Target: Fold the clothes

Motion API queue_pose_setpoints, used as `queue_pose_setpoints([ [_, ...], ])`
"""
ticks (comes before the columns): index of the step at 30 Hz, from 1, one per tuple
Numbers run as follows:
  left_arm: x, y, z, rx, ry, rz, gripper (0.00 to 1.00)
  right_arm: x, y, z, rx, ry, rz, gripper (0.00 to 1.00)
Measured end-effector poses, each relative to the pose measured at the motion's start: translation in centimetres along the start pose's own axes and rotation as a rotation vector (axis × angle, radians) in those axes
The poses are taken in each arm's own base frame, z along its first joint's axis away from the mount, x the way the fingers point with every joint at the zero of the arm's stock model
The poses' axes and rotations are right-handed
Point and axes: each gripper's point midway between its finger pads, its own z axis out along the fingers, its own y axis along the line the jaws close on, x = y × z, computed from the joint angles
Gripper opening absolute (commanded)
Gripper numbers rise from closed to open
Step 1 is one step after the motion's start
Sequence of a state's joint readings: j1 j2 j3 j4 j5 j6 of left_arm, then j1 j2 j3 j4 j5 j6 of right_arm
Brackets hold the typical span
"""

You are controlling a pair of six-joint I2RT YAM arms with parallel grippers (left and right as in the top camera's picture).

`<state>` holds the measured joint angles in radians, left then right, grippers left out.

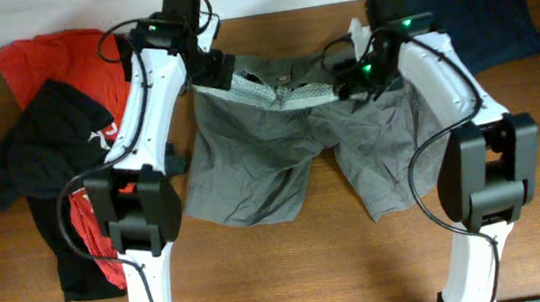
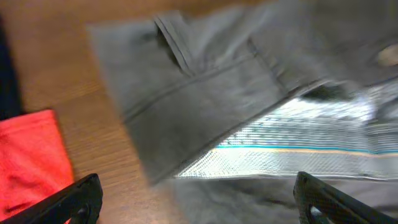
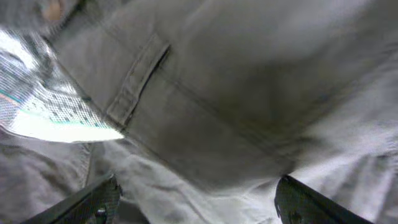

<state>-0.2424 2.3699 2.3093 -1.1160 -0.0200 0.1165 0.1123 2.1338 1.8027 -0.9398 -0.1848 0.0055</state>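
Note:
The grey shorts (image 1: 251, 163) lie spread flat at the table's middle, legs toward the front, the waistband folded down to show its pale speckled lining (image 1: 279, 95). My left gripper (image 1: 213, 68) is open over the waistband's left corner; the left wrist view shows the lining (image 2: 298, 149) and grey cloth between wide jaws (image 2: 199, 202). My right gripper (image 1: 354, 74) is open over the waistband's right corner, its jaws (image 3: 196, 199) wide above grey cloth and a belt loop (image 3: 137, 78). A red shirt (image 1: 44, 54) and a black shirt (image 1: 47, 134) lie at the left.
A dark navy folded garment (image 1: 482, 13) lies at the back right. More red and black cloth (image 1: 83, 241) lies beside the left arm's base. Bare wooden table (image 1: 312, 267) lies in front of the shorts.

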Motion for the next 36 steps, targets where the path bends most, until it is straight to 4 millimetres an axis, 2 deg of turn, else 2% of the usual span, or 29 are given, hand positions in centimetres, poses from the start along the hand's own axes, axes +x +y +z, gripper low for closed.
queue_pose_setpoints([
  [3, 1.5, 0.1, 3.1, -0.007, 0.064, 0.024, 0.93, 0.1, 0.5, 1.2, 0.042, -0.014, -0.029, 0.73],
  [4, 1.7, 0.1, 3.7, -0.007, 0.075, 0.027, 0.91, -0.1, 0.3, 1.3, 0.059, -0.023, -0.034, 0.70],
  [5, 1.9, 0.2, 4.1, -0.012, 0.079, 0.031, 0.84, -0.4, 0.0, 1.5, 0.089, -0.039, -0.030, 0.64],
  [8, 1.1, 0.6, 4.5, -0.039, 0.048, 0.045, 0.76, -1.3, -1.9, 1.7, 0.203, -0.088, -0.016, 0.55],
  [11, 0.2, 1.0, 4.5, -0.059, 0.013, 0.047, 0.59, -2.1, -2.9, 1.5, 0.262, -0.128, -0.001, 0.43],
  [14, -0.5, 1.2, 4.5, -0.071, -0.014, 0.048, 0.36, -2.9, -3.5, 1.2, 0.299, -0.166, 0.005, 0.28],
  [16, -1.1, 1.5, 4.4, -0.085, -0.037, 0.046, 0.25, -3.4, -3.8, 1.1, 0.315, -0.184, 0.001, 0.20],
  [17, -1.3, 1.6, 4.4, -0.091, -0.044, 0.049, 0.16, -3.4, -3.8, 1.0, 0.317, -0.188, 0.008, 0.11],
  [19, -1.8, 2.0, 4.4, -0.113, -0.066, 0.052, 0.07, -3.7, -3.9, 1.0, 0.327, -0.199, 0.010, 0.04],
  [20, -2.1, 2.1, 4.3, -0.120, -0.076, 0.051, 0.03, -3.8, -4.0, 0.9, 0.330, -0.205, 0.011, 0.04],
  [21, -2.4, 2.2, 4.3, -0.127, -0.088, 0.049, 0.01, -4.0, -4.0, 0.9, 0.333, -0.210, 0.007, 0.04],
  [26, -3.8, 2.5, 4.1, -0.142, -0.149, 0.028, 0.01, -4.8, -4.1, 0.4, 0.341, -0.244, 0.009, 0.04],
  [28, -4.8, 2.7, 3.9, -0.146, -0.192, 0.003, 0.01, -6.5, -3.9, -0.4, 0.343, -0.305, 0.003, 0.04],
  [30, -6.2, 2.8, 3.5, -0.150, -0.252, -0.023, 0.01, -9.5, -3.6, -2.0, 0.343, -0.424, -0.008, 0.04],
  [32, -7.9, 3.0, 3.0, -0.155, -0.323, -0.045, 0.01, -11.8, -3.3, -3.5, 0.343, -0.525, -0.018, 0.04],
  [33, -8.7, 3.1, 2.7, -0.157, -0.360, -0.055, 0.15, -12.9, -3.2, -4.2, 0.342, -0.575, -0.017, 0.04],
  [34, -9.2, 3.1, 2.5, -0.158, -0.384, -0.061, 0.36, -13.8, -3.1, -5.0, 0.341, -0.620, -0.018, 0.04],
  [35, -10.3, 3.2, 2.0, -0.161, -0.430, -0.068, 0.60, -14.7, -3.0, -5.7, 0.340, -0.666, -0.018, 0.19],
  [36, -11.1, 3.2, 1.6, -0.165, -0.468, -0.075, 0.99, -15.6, -3.0, -6.5, 0.340, -0.713, -0.018, 0.54],
])
